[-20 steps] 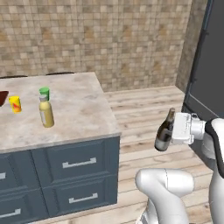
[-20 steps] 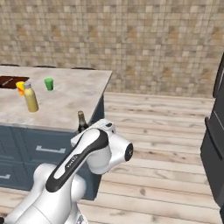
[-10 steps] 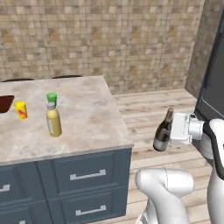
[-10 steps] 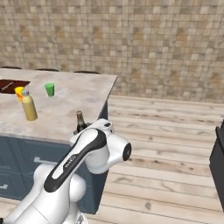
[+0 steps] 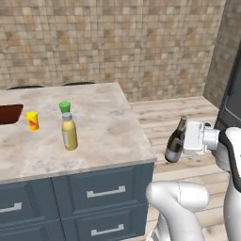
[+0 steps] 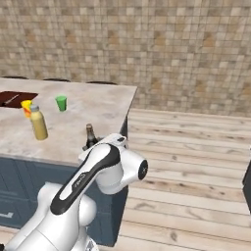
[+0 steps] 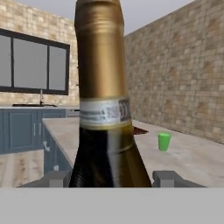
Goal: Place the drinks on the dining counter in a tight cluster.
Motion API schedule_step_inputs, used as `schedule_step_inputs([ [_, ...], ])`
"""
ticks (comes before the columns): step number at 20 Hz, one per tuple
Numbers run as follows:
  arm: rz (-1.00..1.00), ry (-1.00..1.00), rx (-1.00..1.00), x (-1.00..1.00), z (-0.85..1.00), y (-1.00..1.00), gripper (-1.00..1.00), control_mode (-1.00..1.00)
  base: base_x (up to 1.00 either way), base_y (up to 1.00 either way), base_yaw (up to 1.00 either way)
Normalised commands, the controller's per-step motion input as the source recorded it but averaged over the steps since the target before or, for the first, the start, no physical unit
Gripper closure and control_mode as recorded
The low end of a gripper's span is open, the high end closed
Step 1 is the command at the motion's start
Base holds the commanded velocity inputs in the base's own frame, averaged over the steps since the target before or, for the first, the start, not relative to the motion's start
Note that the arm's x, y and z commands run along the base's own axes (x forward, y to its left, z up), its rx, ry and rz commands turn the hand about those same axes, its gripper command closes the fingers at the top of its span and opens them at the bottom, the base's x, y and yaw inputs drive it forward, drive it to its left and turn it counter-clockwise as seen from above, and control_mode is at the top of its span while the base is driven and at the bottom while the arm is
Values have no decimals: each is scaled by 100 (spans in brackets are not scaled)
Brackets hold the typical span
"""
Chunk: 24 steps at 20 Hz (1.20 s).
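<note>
My gripper is shut on the dark wine bottle, holding it upright in the air to the right of the dining counter, past its right edge. In the hand view the bottle's gold neck and white label rise between the fingertips. From the right base view only the bottle's neck pokes up behind my arm. A stout yellow bottle with a grey cap stands on the counter.
A small green cup and a small yellow cup stand near the brown cutting board. A dark fridge stands at the right. Wooden floor lies right of the counter.
Both base views have shifted as the base drove, bringing the counter's corner closer to the arm. The wine bottle stays held in the same pose.
</note>
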Motion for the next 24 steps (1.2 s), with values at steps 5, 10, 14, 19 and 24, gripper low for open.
schedule_step_inputs([
  [5,0,0,0,0,0,0,100,100,41,47,0],
  [10,0,0,0,0,0,0,100,100,47,46,0],
  [14,0,0,0,0,0,0,100,100,32,51,0],
  [19,0,0,0,0,0,0,100,100,44,45,0],
  [24,0,0,0,0,0,0,100,100,52,22,1],
])
